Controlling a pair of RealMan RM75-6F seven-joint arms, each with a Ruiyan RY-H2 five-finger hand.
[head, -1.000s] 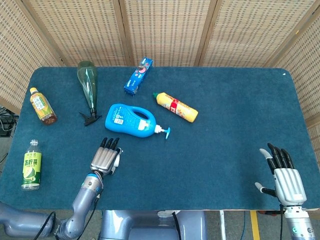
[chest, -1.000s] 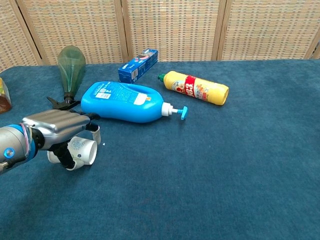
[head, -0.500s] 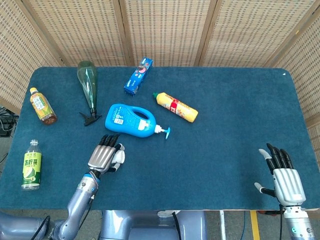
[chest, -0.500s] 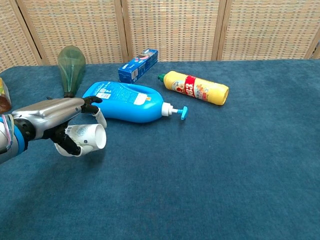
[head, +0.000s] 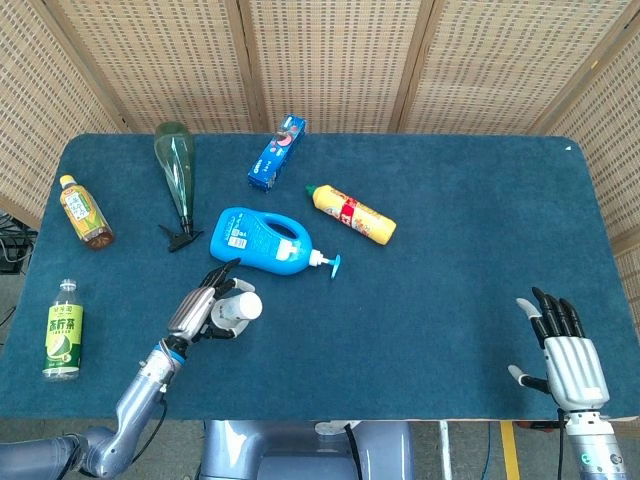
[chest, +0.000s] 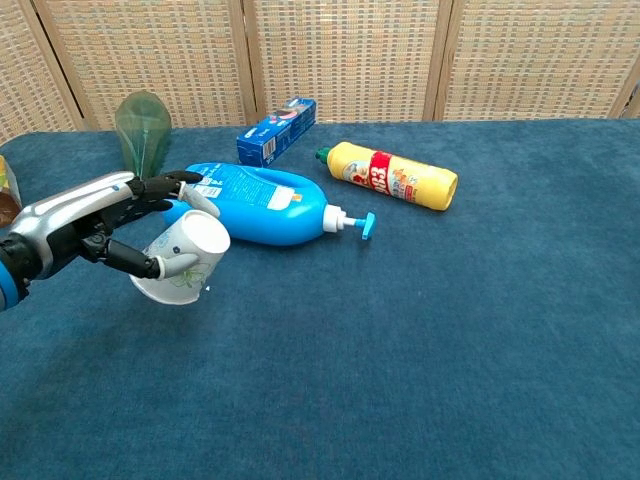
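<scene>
Paper cup (chest: 187, 258), white with a faint print, sat tilted in the left hand's (chest: 95, 225) grasp, lifted off the blue table (chest: 480, 330) just in front of the blue detergent bottle (chest: 250, 203). Well apart, the right hand (head: 570, 358) rested at the table's near edge, fingers spread, holding nothing.

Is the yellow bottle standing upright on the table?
No, the yellow bottle lies on its side on the blue table, its green cap pointing toward the toothpaste box.

Blue-clothed table (head: 480, 230) under scattered bottles (head: 350, 213)
</scene>
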